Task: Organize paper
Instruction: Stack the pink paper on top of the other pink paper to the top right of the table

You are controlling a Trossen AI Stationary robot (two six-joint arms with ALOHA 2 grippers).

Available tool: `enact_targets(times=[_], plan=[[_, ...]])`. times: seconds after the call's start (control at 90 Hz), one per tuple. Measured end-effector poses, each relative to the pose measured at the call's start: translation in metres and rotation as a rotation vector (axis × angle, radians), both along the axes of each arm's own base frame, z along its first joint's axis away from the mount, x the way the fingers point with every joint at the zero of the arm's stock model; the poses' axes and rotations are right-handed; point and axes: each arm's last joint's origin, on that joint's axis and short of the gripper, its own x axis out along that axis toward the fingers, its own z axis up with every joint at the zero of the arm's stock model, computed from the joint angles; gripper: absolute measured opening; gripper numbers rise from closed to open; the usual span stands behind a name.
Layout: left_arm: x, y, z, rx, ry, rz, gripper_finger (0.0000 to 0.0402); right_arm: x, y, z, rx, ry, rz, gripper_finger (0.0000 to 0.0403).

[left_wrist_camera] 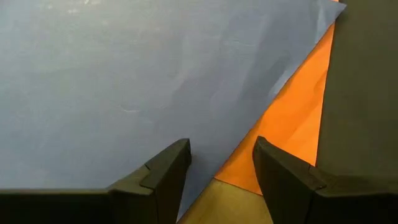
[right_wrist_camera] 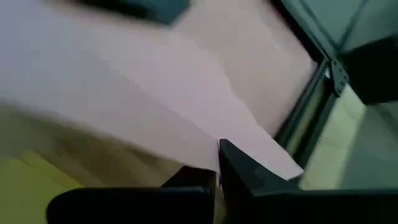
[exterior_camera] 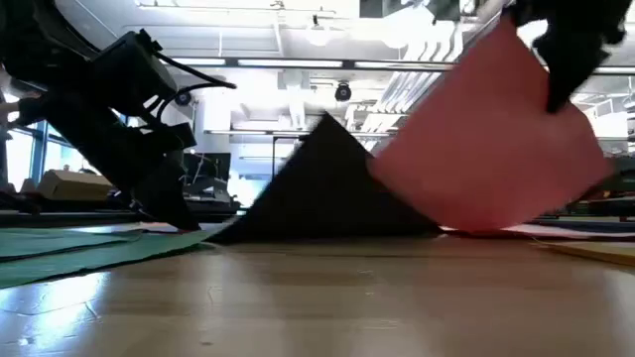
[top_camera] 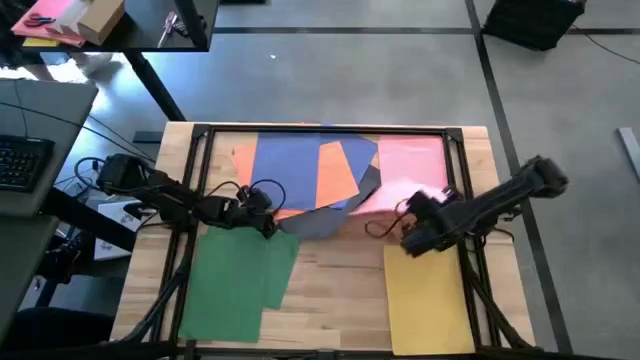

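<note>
The paper lies in a loose pile at the table's far middle: blue point(top_camera: 285, 165), orange point(top_camera: 335, 175), dark grey point(top_camera: 315, 222) and pink point(top_camera: 410, 165) sheets. Green sheets point(top_camera: 235, 280) lie flat near left, and a yellow sheet point(top_camera: 425, 300) near right. My left gripper point(left_wrist_camera: 221, 152) is open, low over the near corner of a blue sheet point(left_wrist_camera: 124, 81) that overlaps an orange one point(left_wrist_camera: 292, 137). My right gripper point(top_camera: 410, 235) is shut on the pink sheet point(exterior_camera: 496, 139). In the low view the dark grey sheet point(exterior_camera: 322, 188) stands up in a peak, its lower edge on the table. My right gripper pinches the pink sheet's edge point(right_wrist_camera: 249, 146) near a corner between its two fingers. That side of the sheet is raised and the sheet slopes down from the fingers. Its low edge point(exterior_camera: 476, 226) rests down at table level.
A black frame point(top_camera: 325, 128) runs around the work area, with rails at the left and right. Bare wood point(top_camera: 340, 290) shows between the green and yellow sheets. A desk with a keyboard point(top_camera: 20, 160) stands off the table's left.
</note>
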Motion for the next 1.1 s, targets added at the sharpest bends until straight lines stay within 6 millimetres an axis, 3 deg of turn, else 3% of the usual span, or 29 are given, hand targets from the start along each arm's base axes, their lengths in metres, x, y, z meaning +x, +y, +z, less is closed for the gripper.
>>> enact_targets(times=[0.278, 0.489, 0.633, 0.756, 0.9, 1.0, 1.1], plan=[[0.000, 0.000, 0.000, 0.007, -0.001, 0.005, 0.0168, -0.048, -0.035, 0.074, 0.141, -0.412, -0.107, 0.0000], [0.001, 0.000, 0.001, 0.015, -0.022, 0.011, 0.0168, -0.091, -0.068, 0.089, 0.242, -0.547, -0.288, 0.0000], [0.005, 0.000, 0.005, 0.036, -0.057, -0.015, 0.0168, -0.100, -0.081, 0.090, 0.183, -0.532, -0.345, 0.0000], [0.010, 0.000, 0.009, 0.048, -0.104, -0.031, 0.0168, -0.093, -0.092, 0.074, 0.140, -0.456, -0.383, 0.0000], [0.012, 0.002, 0.010, 0.034, -0.127, -0.053, 0.0168, -0.080, -0.102, 0.036, 0.196, -0.316, -0.394, 0.0000], [0.012, 0.002, 0.010, 0.034, -0.122, -0.064, 0.0168, -0.062, -0.101, 0.007, 0.287, -0.331, -0.276, 0.0000], [0.013, 0.000, 0.010, 0.037, -0.107, -0.112, 0.0168, -0.037, -0.092, -0.016, 0.361, -0.452, -0.077, 0.0000]])
